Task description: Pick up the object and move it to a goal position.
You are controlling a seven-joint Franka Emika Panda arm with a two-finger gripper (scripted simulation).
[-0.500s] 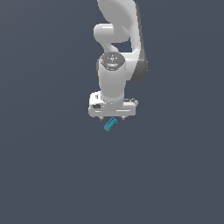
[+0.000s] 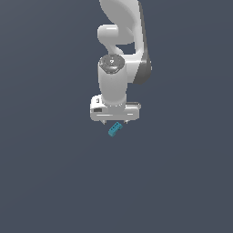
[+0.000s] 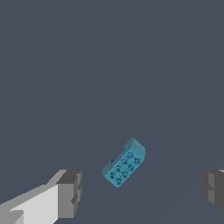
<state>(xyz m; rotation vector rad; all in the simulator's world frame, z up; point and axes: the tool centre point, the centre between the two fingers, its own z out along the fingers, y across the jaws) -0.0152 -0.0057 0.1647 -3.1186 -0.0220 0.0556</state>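
The object (image 2: 114, 129) is a tiny teal-blue studded block lying at an angle on the dark grey floor, just below the white gripper (image 2: 114, 123) in the exterior view. In the wrist view the object (image 3: 124, 162) shows its studded top, turned diagonally between the two grey fingertips (image 3: 70, 192). The gripper (image 3: 141, 189) is open, its fingers wide apart on either side of the block and touching nothing. The block sits closer to one finger than to the other. How high the fingers stand above the floor cannot be told.
A flat, uniform dark grey surface (image 2: 54, 182) fills both views. The white arm (image 2: 120, 41) rises above the gripper toward the top of the exterior view. No other object shows.
The gripper and arm are slightly further left than half a second ago, with the block still just under the gripper.
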